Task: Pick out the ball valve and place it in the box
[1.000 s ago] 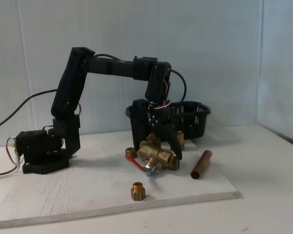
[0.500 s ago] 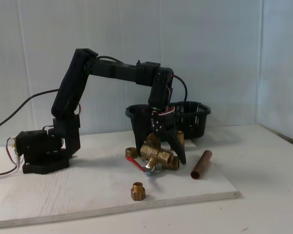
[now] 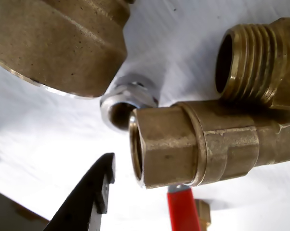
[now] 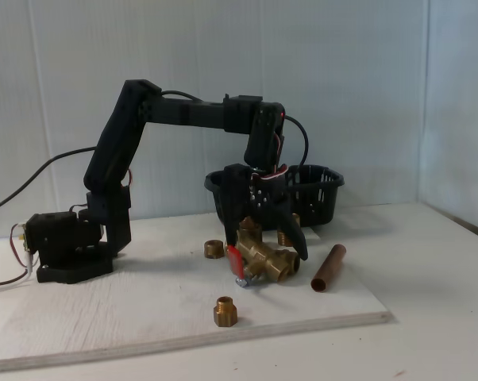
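Note:
The ball valve lies on the white board in front of the box, its red lever pointing up. My gripper reaches down over it, open, with one finger on each side of the brass body. In the wrist view the valve body lies crosswise with the red lever below it. One black finger stands a small gap away from the valve's open end. The box, a black slotted basket, stands behind the gripper.
A small brass fitting sits near the board's front edge, a brass ring left of the valve, a copper pipe piece to its right. The wrist view shows a large brass fitting and a threaded one close by.
The gripper has stayed almost in place around the valve. The valve has turned: its red lever now sits higher and closer to the body.

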